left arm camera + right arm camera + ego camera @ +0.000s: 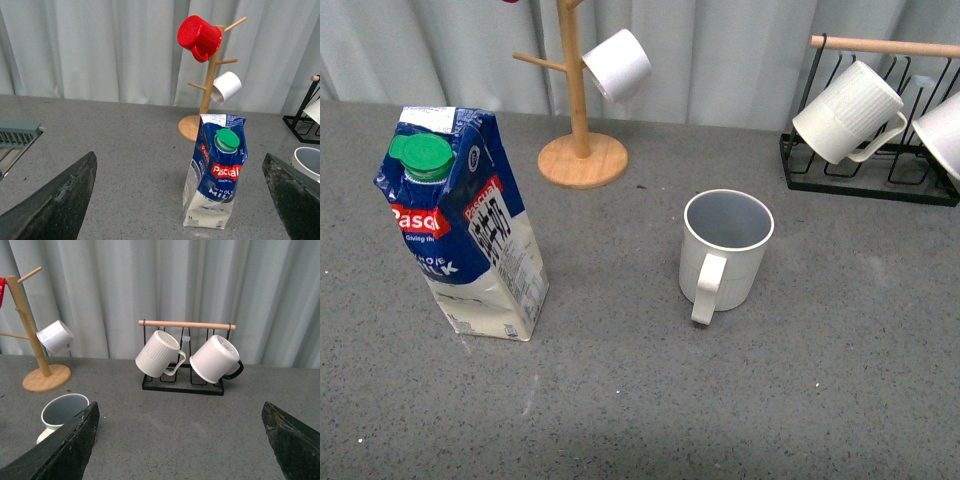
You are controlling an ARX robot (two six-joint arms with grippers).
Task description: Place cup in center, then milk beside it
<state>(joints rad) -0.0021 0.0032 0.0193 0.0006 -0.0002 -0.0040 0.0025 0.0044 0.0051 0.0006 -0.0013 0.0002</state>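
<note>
The cup (725, 250), cream-white with a pale grey-blue inside, stands upright near the middle of the grey table, handle toward me. Left of it and well apart stands the milk (470, 230), a blue and white carton with a green cap. Neither gripper shows in the front view. In the left wrist view my left gripper (179, 156) is open, with the milk (216, 172) a little ahead of its fingers and the cup (307, 162) at the frame edge. My right gripper (180, 405) is open and empty, with the cup (62, 410) ahead beside one finger.
A wooden mug tree (582, 150) at the back holds a small white mug (617, 65) and a red mug (199, 36). A black wire rack (865, 180) at the back right carries a ribbed white mug (845, 112) and another white mug (215, 360). Curtains close the back.
</note>
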